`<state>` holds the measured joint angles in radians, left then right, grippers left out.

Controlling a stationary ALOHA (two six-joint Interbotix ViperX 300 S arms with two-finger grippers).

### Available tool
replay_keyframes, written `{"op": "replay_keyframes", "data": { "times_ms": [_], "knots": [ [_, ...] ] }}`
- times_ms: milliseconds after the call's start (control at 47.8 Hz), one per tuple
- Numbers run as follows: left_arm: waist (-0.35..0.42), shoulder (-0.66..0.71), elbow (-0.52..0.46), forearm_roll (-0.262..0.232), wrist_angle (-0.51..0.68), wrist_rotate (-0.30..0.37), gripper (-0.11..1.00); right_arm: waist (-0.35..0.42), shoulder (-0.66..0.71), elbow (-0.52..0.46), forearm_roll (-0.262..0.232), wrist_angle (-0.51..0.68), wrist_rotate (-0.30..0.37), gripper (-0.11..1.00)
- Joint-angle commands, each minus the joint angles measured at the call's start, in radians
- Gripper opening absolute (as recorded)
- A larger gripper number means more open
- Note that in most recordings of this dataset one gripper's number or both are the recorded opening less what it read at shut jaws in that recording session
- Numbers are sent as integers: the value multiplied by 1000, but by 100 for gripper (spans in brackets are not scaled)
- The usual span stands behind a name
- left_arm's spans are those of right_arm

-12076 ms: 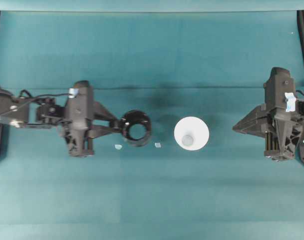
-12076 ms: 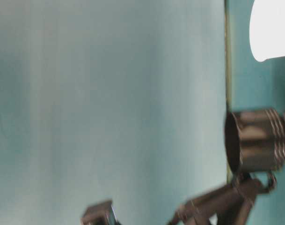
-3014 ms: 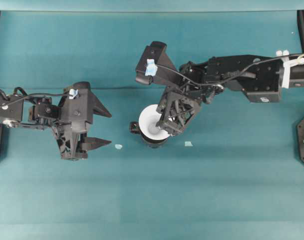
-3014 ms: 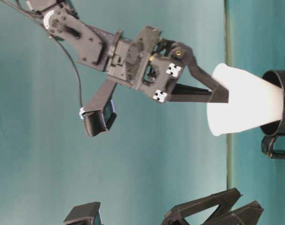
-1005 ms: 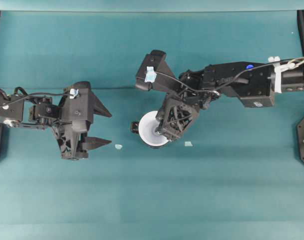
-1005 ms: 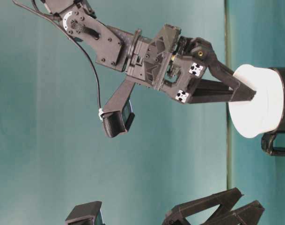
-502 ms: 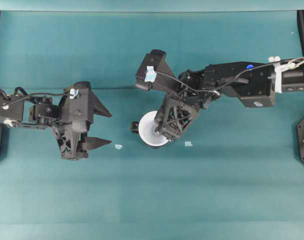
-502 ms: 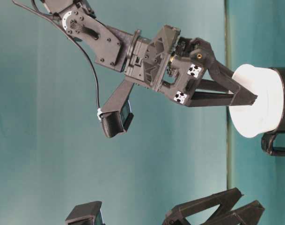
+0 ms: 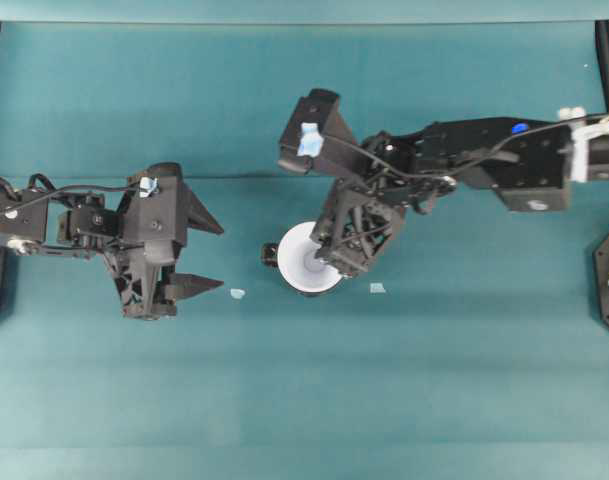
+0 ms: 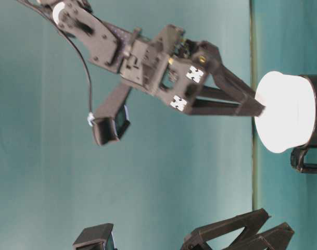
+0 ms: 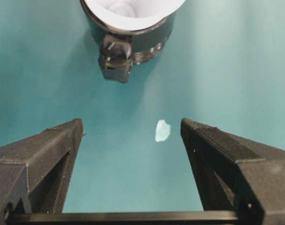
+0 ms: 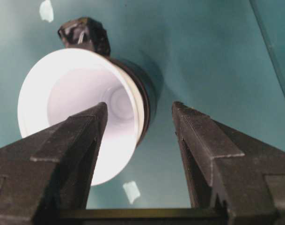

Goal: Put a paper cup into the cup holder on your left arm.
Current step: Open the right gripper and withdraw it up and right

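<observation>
We note the paper cup (image 9: 306, 262) seated in the cup holder (image 10: 313, 139), between both arms; left gripper (image 9: 210, 255) well apart leftward.

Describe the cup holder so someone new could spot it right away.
On the teal table, look near the middle, under the right pincer. The cup holder is the glossy black mug with a small side handle, the only thing with a white paper cup nested inside.

Both arms are black and jointed. The left arm (image 9: 44, 218) trails looping black cables beside its pale-blue tape tag (image 9: 144, 186). The right arm (image 9: 484, 160) wears a white band (image 9: 581, 148).
</observation>
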<state>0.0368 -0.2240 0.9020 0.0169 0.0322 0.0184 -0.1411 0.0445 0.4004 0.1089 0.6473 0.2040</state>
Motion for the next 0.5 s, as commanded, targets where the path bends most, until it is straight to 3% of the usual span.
{"op": "replay_keyframes", "data": {
  "times_ms": [0, 126, 335, 481],
  "knots": [
    [2, -2, -18, 3, -9, 0, 88, 11, -49, 6, -3, -15, 0, 66],
    [0, -2, -18, 3, -9, 0, 88, 25, -81, 35, -2, -41, 2, 71],
    [0, -2, -18, 2, -9, 0, 88, 41, -143, 95, -3, -67, 2, 88],
    [0, -2, -18, 2, -9, -3, 88, 41, -192, 135, -5, -86, 0, 89]
  ]
}}
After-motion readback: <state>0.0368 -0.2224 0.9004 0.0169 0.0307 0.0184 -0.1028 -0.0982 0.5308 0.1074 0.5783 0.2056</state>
